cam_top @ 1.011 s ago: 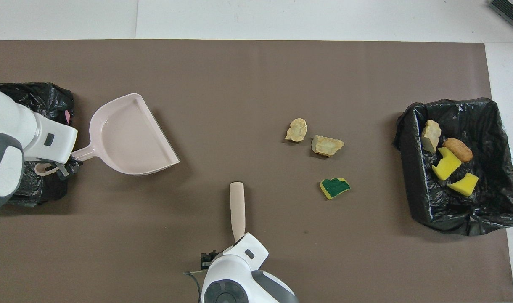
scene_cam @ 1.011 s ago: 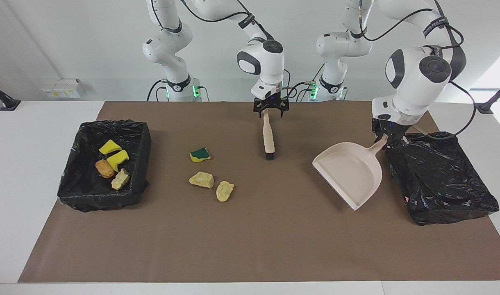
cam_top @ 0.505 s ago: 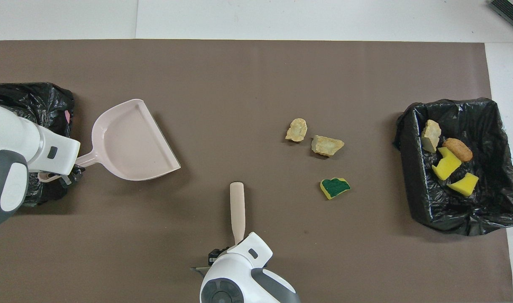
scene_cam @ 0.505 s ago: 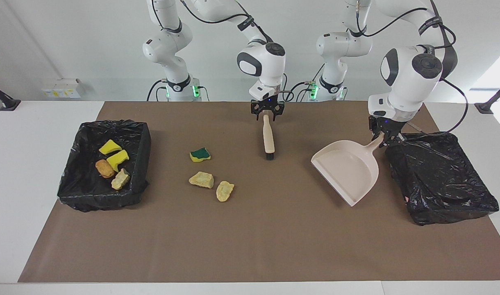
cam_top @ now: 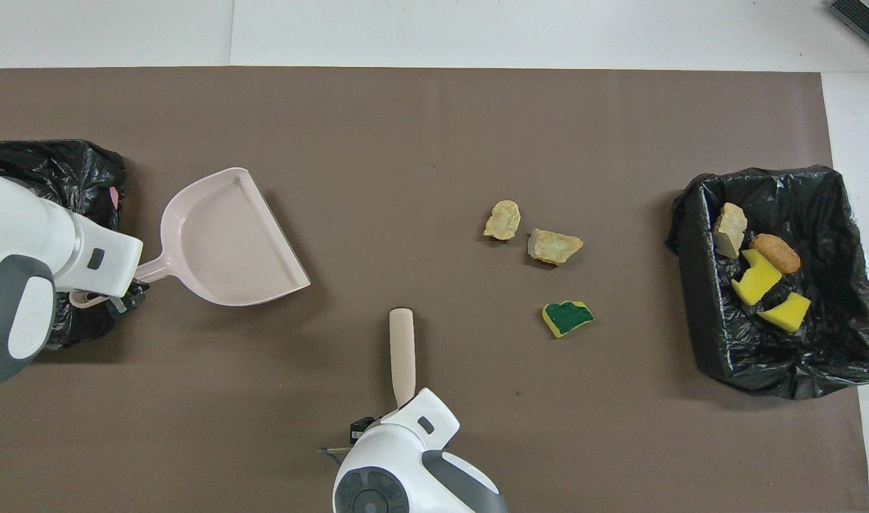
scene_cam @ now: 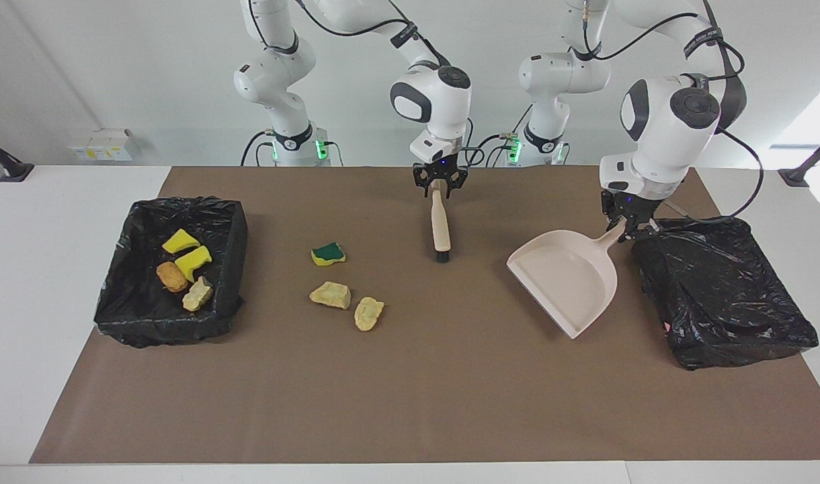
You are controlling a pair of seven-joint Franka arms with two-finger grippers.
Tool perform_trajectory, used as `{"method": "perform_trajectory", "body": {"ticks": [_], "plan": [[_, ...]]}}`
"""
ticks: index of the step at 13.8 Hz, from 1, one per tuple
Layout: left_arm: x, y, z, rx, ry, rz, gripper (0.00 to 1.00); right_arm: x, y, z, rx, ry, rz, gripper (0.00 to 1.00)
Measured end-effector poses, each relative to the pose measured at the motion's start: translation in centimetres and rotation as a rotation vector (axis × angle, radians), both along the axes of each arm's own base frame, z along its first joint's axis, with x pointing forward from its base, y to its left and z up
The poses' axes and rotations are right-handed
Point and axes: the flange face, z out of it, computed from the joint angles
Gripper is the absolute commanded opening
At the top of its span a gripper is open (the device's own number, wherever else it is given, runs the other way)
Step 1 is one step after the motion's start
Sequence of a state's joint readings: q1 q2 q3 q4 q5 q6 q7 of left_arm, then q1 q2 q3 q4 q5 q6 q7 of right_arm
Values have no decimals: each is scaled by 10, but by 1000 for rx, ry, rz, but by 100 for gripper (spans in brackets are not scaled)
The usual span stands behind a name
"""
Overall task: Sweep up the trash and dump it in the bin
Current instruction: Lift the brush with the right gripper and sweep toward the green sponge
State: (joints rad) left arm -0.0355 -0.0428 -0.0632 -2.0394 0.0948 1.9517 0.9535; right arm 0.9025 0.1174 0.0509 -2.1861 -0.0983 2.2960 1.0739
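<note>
No legible writing. L gripper (scene_cam: 626,228) clamped on dustpan (scene_cam: 570,279) handle. R gripper (scene_cam: 439,187) straddles brush (scene_cam: 440,225) handle, grip unclear. Trash: sponge piece (scene_cam: 328,254), two tan chunks (scene_cam: 330,295) on mat; rest in bin (scene_cam: 131,316).

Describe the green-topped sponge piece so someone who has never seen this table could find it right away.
Start at the open black-lined bin at the right arm's end of the brown mat. Beside it, three scraps lie loose on the mat. The green-topped sponge piece is the one nearest the robots: yellow underneath with a dark green top, while the two tan chunks are pale and crumbly.
</note>
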Motion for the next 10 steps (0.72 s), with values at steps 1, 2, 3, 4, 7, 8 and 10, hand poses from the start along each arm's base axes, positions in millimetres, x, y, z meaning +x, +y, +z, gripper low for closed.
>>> {"method": "perform_trajectory", "body": {"ticks": [1, 2, 3, 4, 7, 8, 10], "plan": [[0, -1, 0, 0, -1, 4, 0, 0, -1, 0, -4, 3, -2, 0], [0, -3, 0, 1, -1, 8, 0, 0, -3, -1, -19, 12, -4, 0], [-1, -6, 0, 1, -2, 10, 0, 1, -4, 0, -28, 17, -6, 0], [-1, -9, 0, 1, -3, 17, 0, 3, -7, 3, -39, 23, -12, 0], [-2, -21, 0, 2, -6, 19, 0, 28, -35, 31, -66, 38, -6, 0], [-2, -23, 0, 2, -7, 18, 0, 44, -54, 49, -72, 43, -3, 0], [-2, -24, 0, 2, -8, 18, 0, 73, -99, 84, -91, 64, -2, 0]]}}
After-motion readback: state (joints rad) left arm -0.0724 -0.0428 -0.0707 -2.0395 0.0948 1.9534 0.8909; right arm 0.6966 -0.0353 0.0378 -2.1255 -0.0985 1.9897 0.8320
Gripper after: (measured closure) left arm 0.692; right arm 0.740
